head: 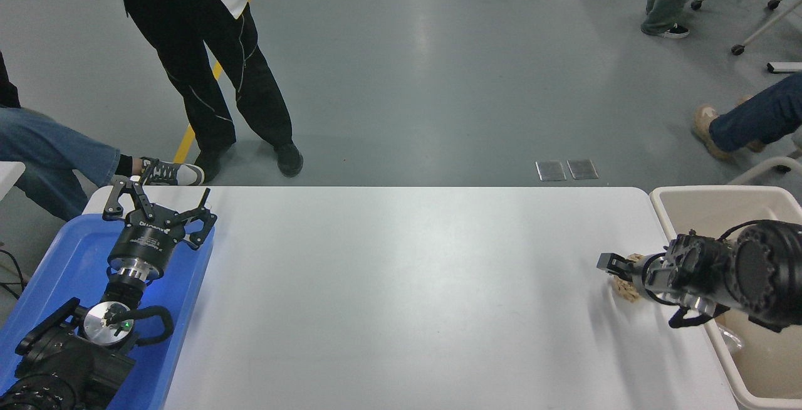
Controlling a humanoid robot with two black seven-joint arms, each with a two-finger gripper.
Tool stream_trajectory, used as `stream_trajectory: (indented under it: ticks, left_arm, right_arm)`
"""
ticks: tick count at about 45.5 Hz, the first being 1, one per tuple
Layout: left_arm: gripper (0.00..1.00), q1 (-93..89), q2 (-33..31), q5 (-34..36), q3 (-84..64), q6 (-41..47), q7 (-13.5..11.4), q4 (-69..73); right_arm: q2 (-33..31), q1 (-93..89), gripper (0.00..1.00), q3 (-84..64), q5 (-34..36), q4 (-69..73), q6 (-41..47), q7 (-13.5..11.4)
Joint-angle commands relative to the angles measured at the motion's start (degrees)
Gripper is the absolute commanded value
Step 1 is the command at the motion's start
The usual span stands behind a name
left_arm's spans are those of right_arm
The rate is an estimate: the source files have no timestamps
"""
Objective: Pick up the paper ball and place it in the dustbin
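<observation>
The right gripper (617,269) is reaching in low from the right edge, and its fingers are at the ball (625,288), though most of the gripper is hiding behind the wrist, so whether they are clamping it or still open is not clear; the tan lump is showing just beneath and beside the fingertips, near the worktop (401,284) at its right end, and it is resting on the surface. The bin (714,195) is standing just beside that end, its thick rim rising next to the ball. To do this step well, the arm is needing to have its fingers firmly closed on the ball, lift until the ball is clearing the rim, then carry it rightward over the open bin before letting go. The rim is the one edge likely to snag a low carry, and the arm's own bulk is already crowding the bin's mouth. The left gripper (156,206), fingers spread, is sitting parked over the blue tray (56,272) at the far left, well apart
</observation>
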Motion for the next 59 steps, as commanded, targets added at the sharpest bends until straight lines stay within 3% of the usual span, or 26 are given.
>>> stream_trajectory:
  ticks: [1,12,20,33,47,55,59]
  left_arm:
    - [0.99,0.1,0.0,0.0,0.0,0.0,0.0,0.0]
    - [0.99,0.0,0.0,0.0,0.0,0.0,0.0,0.0]
    - [0.99,0.0,0.0,0.0,0.0,0.0,0.0,0.0]
    - [0.99,0.0,0.0,0.0,0.0,0.0,0.0,0.0]
    - [0.99,0.0,0.0,0.0,-0.1,0.0,0.1,0.0]
    - [0.99,0.0,0.0,0.0,0.0,0.0,0.1,0.0]
    - [0.99,0.0,0.0,0.0,0.0,0.0,0.1,0.0]
  right_arm:
    - [0.0,-1.9,0.84,0.2,-1.2,-2.9,-0.2,-0.8]
    - [0.1,-2.1,0.01,0.5,-1.5,-2.8,0.1,-0.9]
    - [0.1,-1.9,0.0,0.7,-1.5,-2.6,0.1,-2.5]
    - [-0.3,2.4,0.0,1.5,-4.7,2.3,0.2,-2.4]
    - [-6.2,16.9,0.0,9.6,-16.6,24.4,1.4,-1.7]
    - [-9.6,30.6,0.0,8.7,-18.3,41.0,5.5,-1.5]
    - [-10.2,37.9,0.0,7.4,-18.4,48.0,8.0,-0.3]
